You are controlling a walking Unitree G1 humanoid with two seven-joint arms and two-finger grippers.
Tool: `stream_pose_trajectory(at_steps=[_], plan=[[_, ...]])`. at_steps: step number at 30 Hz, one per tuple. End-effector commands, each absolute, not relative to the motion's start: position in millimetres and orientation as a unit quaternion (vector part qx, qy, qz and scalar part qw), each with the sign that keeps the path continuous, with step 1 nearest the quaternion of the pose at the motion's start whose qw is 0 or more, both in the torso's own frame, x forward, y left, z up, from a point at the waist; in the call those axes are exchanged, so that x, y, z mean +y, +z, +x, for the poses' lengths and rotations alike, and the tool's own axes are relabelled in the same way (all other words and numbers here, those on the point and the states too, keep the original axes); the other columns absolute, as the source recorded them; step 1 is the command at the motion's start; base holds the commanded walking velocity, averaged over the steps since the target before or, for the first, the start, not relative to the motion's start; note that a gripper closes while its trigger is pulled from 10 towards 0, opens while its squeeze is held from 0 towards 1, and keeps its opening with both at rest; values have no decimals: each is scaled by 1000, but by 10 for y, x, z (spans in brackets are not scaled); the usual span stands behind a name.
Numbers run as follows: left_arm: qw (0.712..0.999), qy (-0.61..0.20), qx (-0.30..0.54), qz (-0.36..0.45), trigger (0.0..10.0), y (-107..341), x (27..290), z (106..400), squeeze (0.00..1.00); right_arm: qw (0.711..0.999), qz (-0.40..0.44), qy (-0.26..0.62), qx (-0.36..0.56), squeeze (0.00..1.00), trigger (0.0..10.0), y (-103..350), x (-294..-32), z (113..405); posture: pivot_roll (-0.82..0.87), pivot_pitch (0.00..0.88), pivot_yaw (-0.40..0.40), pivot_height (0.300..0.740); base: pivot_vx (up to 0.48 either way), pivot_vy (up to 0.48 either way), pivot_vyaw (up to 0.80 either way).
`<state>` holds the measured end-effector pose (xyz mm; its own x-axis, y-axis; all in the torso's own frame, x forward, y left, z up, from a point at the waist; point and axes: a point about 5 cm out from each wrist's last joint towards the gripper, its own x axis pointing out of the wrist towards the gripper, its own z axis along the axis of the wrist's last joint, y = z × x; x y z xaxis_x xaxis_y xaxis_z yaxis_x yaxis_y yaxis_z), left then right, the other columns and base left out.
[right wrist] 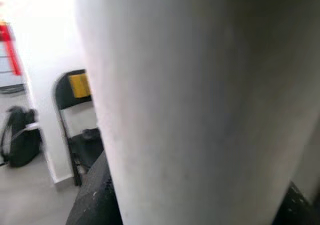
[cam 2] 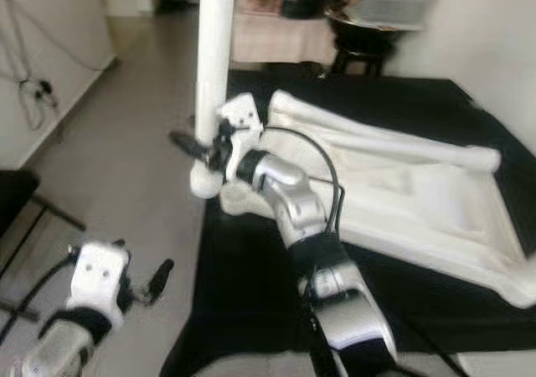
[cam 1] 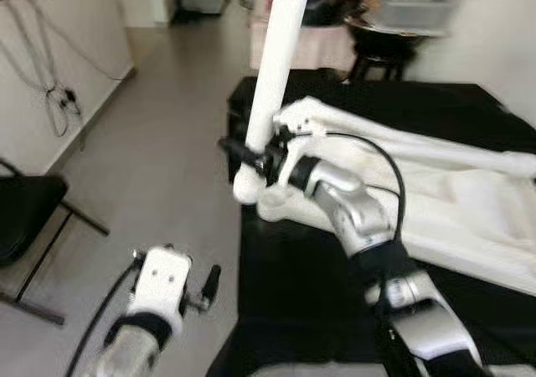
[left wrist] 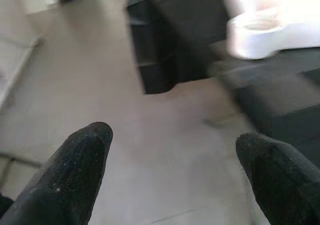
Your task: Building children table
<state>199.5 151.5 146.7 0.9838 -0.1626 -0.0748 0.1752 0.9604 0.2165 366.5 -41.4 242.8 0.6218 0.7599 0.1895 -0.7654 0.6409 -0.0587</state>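
A long white table leg (cam 1: 274, 67) stands nearly upright at the near-left corner of the upturned white tabletop (cam 1: 452, 201), which lies on a black-covered surface (cam 1: 310, 285). My right gripper (cam 1: 251, 155) is shut on the leg near its lower end; the leg (right wrist: 190, 100) fills the space between its black fingers. My left gripper (cam 1: 211, 283) hangs low over the grey floor to the left, open and holding nothing, with both black fingertips (left wrist: 75, 170) spread apart.
A black folding chair (cam 1: 25, 218) stands at the left. Cables (cam 1: 59, 100) hang on the white wall. A dark stool (cam 1: 381, 54) and clutter sit beyond the black surface. Grey floor (cam 1: 159, 167) stretches left of it.
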Motion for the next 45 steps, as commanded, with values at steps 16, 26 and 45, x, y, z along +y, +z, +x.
stream_pose_trajectory(at_steps=[16,26,45], plan=[[969,-198,30,145,10000,1505,1386,1907,0,903,31,421,-83,0,10000,2640,-680,3950,-23,220,-107,740,0,0,0],[970,-130,7,207,10000,1631,1572,1814,0,853,58,504,-126,0,10000,2901,-780,3893,1,329,-104,740,0,0,0],[962,-245,-14,122,10000,1773,1369,1510,0,820,37,549,-157,0,10000,3148,-1084,3909,12,394,-133,740,0,0,0]])
